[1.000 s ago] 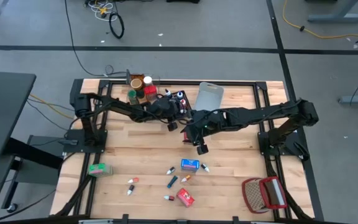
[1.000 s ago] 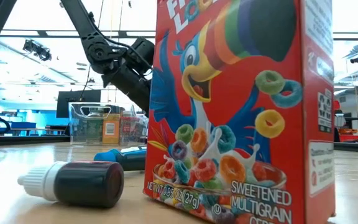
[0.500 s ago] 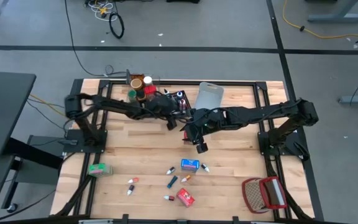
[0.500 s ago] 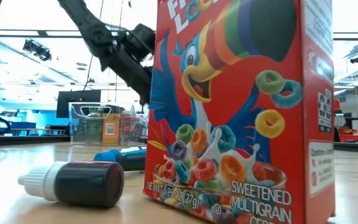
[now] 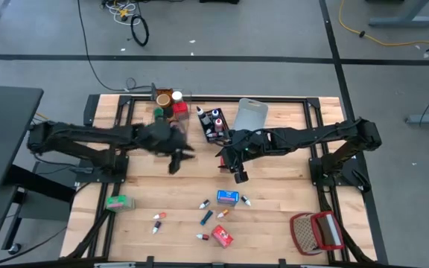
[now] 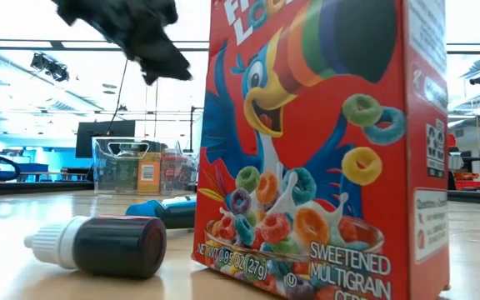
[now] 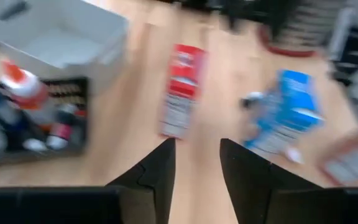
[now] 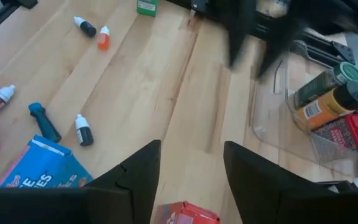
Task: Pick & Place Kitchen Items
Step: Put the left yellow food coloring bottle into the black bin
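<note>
Looking straight down, the wooden tabletop (image 5: 162, 193) carries both arms: the left claw (image 5: 176, 162) hangs left of centre and is blurred, so its fingers cannot be judged here; the right claw (image 5: 238, 176) hangs near the centre above a blue box (image 5: 227, 196). A clear bin (image 5: 171, 112) of jars and bottles sits at the far edge, a black bin (image 5: 213, 125) and a grey-blue bin (image 5: 249, 116) beside it. A red box (image 5: 222, 237), a green box (image 5: 118, 202) and small tubes lie scattered near the front edge; a red-and-white wire basket (image 5: 317, 232) stands at the front right corner. At table height, a red cereal box (image 6: 323, 142) fills the foreground, a dark dropper tube (image 6: 98, 245) lying just beside it, touching the tabletop. From the left wrist, the claw's two fingers (image 7: 157, 177) stand apart with nothing between them. From the right wrist, that claw's fingers (image 8: 138, 174) also stand apart and empty over wood with a red box lying below.
</note>
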{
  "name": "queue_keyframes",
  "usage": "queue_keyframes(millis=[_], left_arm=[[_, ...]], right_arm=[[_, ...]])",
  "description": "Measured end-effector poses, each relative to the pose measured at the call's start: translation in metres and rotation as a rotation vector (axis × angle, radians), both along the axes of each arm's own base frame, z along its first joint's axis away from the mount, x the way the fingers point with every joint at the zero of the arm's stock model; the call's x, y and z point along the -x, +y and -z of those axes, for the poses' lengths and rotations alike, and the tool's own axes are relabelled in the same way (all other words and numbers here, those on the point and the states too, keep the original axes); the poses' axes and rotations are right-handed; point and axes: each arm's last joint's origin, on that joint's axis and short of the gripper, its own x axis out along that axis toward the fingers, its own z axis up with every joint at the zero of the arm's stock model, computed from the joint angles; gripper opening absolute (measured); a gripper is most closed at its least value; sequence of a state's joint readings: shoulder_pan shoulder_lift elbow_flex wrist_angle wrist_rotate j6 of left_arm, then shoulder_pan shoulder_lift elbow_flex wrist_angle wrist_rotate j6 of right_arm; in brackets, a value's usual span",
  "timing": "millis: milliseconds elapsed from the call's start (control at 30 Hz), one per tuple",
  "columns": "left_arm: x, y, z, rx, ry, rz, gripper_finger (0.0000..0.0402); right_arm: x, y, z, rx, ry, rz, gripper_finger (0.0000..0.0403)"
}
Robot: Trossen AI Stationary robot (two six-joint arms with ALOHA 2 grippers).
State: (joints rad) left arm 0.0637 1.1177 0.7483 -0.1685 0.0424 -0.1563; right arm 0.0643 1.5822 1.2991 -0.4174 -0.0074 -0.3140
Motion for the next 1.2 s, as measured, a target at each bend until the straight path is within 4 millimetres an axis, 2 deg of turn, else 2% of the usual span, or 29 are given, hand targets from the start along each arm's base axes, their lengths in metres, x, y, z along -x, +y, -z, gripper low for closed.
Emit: queue_keyframes(millis=[167, 300, 567, 767, 967, 1033, 1200], left_arm=[[0.026, -0.037, 0.016, 0.124, 0.01, -0.007, 0.0129], [0.036, -0.066, 0.028, 0.189, 0.022, 0.049, 0.0124], [0.041, -0.11, 0.021, 0.224, 0.017, 0.153, 0.0102], [0.043, -0.136, 0.033, 0.262, 0.111, 0.272, 0.0083], [0.047, -0.159, 0.056, 0.367, 0.275, 0.251, 0.0076], [0.048, -0.165, 0.066, 0.39, 0.354, 0.265, 0.0077], [0.049, -0.169, 0.09, 0.428, 0.54, 0.161, 0.0105]], right_arm=[[-0.001, 0.0, -0.001, -0.002, -0.015, 0.001, 0.0188], [-0.001, 0.0, -0.002, -0.003, -0.021, 0.001, 0.0188], [-0.002, 0.0, -0.003, -0.004, -0.039, 0.001, 0.0188], [-0.003, 0.0, -0.003, -0.005, -0.044, 0.001, 0.0188], [-0.003, 0.0, -0.003, -0.005, -0.044, 0.001, 0.0188], [-0.003, 0.0, -0.003, -0.005, -0.044, 0.001, 0.0188], [-0.003, 0.0, -0.003, -0.005, -0.044, 0.001, 0.0188]])
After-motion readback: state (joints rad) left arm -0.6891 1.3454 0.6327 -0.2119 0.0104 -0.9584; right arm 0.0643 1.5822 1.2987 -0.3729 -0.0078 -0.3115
